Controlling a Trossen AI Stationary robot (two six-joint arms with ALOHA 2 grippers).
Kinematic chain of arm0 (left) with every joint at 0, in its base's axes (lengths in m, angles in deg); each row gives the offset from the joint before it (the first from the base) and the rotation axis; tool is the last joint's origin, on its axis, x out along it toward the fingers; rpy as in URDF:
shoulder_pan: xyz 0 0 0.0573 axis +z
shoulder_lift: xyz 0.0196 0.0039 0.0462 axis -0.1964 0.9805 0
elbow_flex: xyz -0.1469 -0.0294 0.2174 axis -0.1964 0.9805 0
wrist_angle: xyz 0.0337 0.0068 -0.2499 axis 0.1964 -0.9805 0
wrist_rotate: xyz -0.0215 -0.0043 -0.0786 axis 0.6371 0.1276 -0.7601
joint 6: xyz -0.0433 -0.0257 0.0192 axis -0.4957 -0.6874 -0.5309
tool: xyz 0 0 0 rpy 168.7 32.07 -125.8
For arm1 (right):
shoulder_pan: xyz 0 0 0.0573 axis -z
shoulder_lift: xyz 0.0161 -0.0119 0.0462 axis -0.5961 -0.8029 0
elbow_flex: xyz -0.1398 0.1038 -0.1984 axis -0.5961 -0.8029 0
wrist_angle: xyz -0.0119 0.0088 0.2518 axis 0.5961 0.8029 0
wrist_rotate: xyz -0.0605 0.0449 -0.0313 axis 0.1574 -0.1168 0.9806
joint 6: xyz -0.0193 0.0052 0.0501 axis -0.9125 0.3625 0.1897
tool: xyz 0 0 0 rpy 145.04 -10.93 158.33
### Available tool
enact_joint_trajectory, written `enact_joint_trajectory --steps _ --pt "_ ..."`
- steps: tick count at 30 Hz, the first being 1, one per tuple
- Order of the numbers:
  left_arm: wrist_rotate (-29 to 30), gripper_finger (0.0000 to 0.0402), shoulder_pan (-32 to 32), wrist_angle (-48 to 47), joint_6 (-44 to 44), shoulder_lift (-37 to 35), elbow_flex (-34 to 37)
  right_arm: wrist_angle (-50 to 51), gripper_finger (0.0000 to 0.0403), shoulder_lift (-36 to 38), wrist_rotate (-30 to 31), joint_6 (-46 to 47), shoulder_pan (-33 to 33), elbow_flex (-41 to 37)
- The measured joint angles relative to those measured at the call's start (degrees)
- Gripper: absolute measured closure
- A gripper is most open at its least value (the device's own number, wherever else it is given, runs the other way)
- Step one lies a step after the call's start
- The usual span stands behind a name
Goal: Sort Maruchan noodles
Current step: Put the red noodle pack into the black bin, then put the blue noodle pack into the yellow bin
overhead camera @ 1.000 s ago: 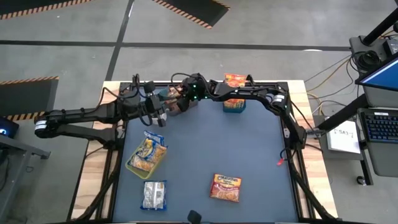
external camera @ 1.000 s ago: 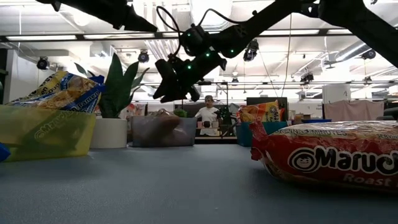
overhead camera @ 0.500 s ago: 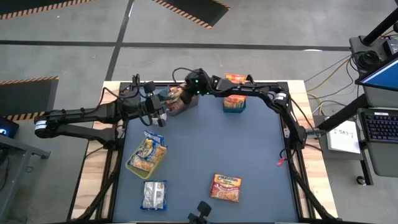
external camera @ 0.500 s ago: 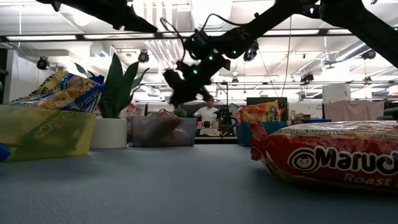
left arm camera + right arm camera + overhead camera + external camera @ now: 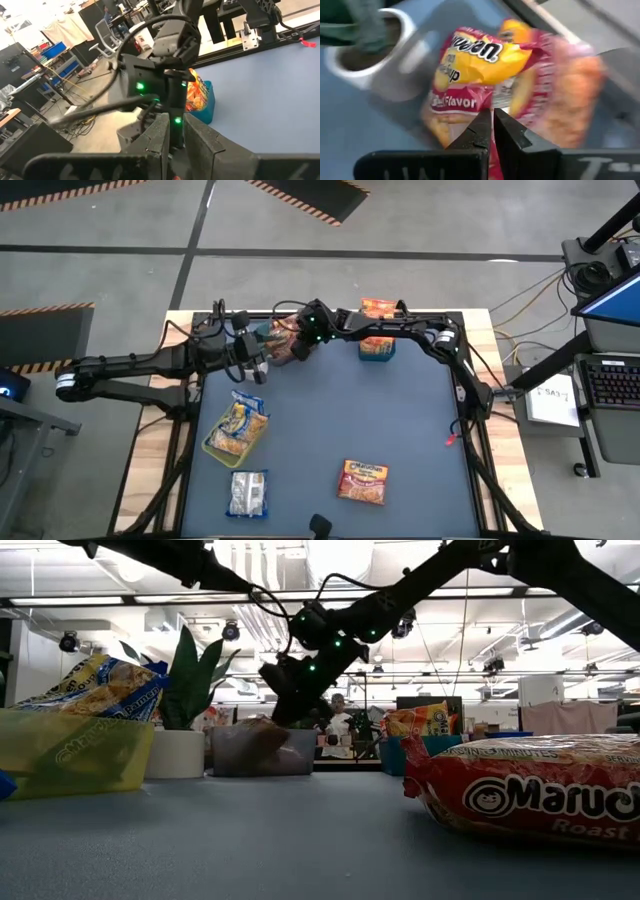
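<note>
Right gripper (image 5: 296, 348): reaching across the far edge of the table and hanging over the grey bin (image 5: 262, 751); in its wrist view the two fingers (image 5: 487, 131) are pressed together with nothing between them.
Packet under the fingers: a red-and-yellow Maruchan packet (image 5: 485, 75) is lying directly beyond the closed fingertips, crumpled, inside the grey bin, its long axis running roughly in line with the fingers.
Left gripper (image 5: 257, 366): waiting just beside the same bin, on the bin's left flank; its fingers (image 5: 162, 132) are nearly touching and are holding nothing.
Nearer arm: both are sitting close to the grey bin, but the loose packets are lying on the near half of the table, well apart from either set of fingers.
Loose packets: an orange-red packet (image 5: 363, 481) is lying flat near the front edge, toward the right arm's side; a whitish-silver packet (image 5: 247, 493) is lying near the front left corner, toward the left arm's side.
Sorted so far: yellow-and-blue packets (image 5: 240, 421) are sitting in the yellow bin (image 5: 60, 752); orange packets are standing in the blue bin (image 5: 377, 347), just right of the right gripper.
Surface: a blue-grey mat (image 5: 400, 420) on a wooden table.
Room: a potted plant (image 5: 185, 700), and a person standing far behind the table.
</note>
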Motion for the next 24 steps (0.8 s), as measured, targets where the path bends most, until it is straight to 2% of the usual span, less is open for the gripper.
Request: enact_joint_trajectory --steps 6,10,14,18,24 --pt "0.01 0.0363 0.01 0.34 0.41 0.27 -0.11 -10.33 0.039 -1.43 -6.1 1.02 -1.93 -0.04" --pt "0.02 0.0363 0.04 0.67 0.9 0.43 -0.11 -17.57 0.039 -1.9 -6.53 1.84 -3.31 -0.02" --pt "0.0 0.0363 0.04 0.56 1.01 0.42 -0.11 -18.35 0.039 -2.06 -6.47 -0.8 -3.87 -0.02" --pt "0.0 0.0363 0.04 0.19 1.0 0.41 -0.11 -15.7 0.039 -1.38 -6.64 -1.57 -4.08 -0.02" --pt "-0.01 0.0363 -0.23 -3.08 -2.61 0.04 -0.11 1.61 0.039 5.67 -12.36 -5.11 -4.85 -0.04"
